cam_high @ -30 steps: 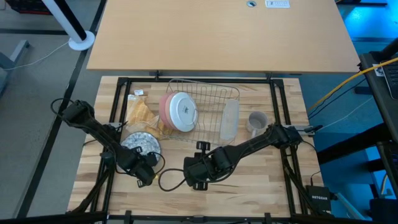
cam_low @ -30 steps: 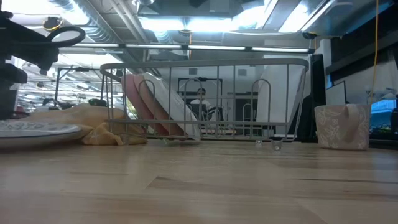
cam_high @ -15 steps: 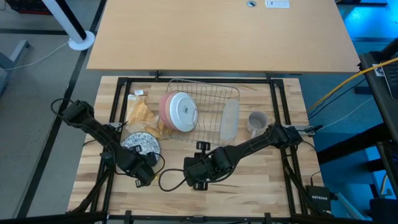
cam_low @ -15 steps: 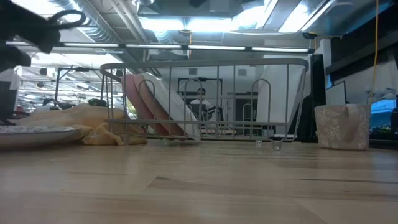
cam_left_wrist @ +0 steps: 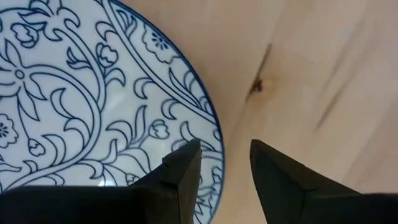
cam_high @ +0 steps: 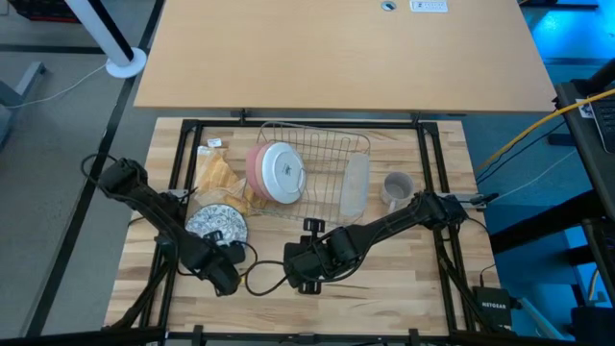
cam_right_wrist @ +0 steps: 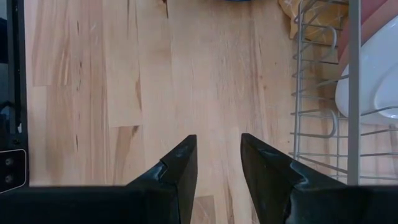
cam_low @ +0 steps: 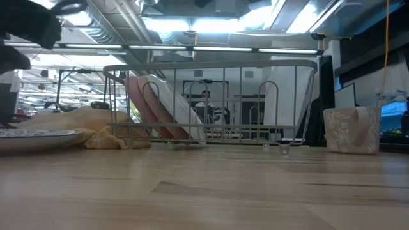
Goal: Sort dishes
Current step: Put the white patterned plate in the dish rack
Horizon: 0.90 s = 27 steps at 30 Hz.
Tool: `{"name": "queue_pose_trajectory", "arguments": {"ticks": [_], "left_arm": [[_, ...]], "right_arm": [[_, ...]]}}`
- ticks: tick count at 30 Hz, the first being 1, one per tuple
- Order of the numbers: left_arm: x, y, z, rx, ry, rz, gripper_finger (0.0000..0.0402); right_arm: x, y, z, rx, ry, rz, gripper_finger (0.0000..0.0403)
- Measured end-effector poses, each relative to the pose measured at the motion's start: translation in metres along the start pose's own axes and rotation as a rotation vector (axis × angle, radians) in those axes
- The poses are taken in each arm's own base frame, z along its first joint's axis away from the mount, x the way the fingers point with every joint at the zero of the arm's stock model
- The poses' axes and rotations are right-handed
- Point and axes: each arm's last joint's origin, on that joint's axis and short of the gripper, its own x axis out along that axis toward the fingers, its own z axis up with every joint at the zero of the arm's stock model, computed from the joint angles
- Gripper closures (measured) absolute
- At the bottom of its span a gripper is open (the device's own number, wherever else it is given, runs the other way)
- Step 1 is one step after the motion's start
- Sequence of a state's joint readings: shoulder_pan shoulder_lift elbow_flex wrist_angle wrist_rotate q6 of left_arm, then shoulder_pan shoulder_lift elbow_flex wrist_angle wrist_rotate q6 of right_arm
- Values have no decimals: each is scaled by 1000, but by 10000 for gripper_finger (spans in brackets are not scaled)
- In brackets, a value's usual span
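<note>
The pale wooden plank table (cam_high: 404, 274) fills the lower middle of the overhead picture, and the silver wire dish rack (cam_high: 322, 173) sits toward its twelve o'clock edge. Standing on edge in the rack's nine o'clock end are the round pink plates (cam_high: 258, 171) with a white-bottomed plate (cam_high: 283, 170) leaning against them. At the rack's three o'clock end a pale oblong dish (cam_high: 356, 185) stands upright inside the wires. The crumpled yellow-tan cloth (cam_high: 219, 179) lies just beside the rack at nine o'clock. Touching the cloth at its six o'clock side, the round blue-and-white floral plate (cam_high: 217, 223) lies flat on the wood. The small grey mug (cam_high: 397, 186) stands on the table just outside the rack at three o'clock.

Now the arms! The left gripper (cam_left_wrist: 222, 168) hangs right over the floral plate's rim, fingers parted with a clear gap, gripping nothing. The right gripper (cam_right_wrist: 219, 158) hovers over bare wood at six o'clock of the rack, fingers likewise apart and empty.
</note>
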<state>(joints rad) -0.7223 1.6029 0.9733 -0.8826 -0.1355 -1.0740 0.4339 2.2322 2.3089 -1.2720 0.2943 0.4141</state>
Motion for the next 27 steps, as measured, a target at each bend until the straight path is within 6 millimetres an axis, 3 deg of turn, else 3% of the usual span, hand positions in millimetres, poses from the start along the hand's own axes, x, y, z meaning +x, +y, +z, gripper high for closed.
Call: {"name": "queue_pose_trajectory", "arguments": {"ticks": [11,22,27], "left_arm": [[22,-3,-3,20,47,106,271],[31,-5,-2,-30,22,158,272],[30,1,-5,-30,47,222,290]], "right_arm": [[0,0,0,0,-1,1,275],[0,2,4,12,-38,17,275],[0,2,4,14,-43,19,275]]}}
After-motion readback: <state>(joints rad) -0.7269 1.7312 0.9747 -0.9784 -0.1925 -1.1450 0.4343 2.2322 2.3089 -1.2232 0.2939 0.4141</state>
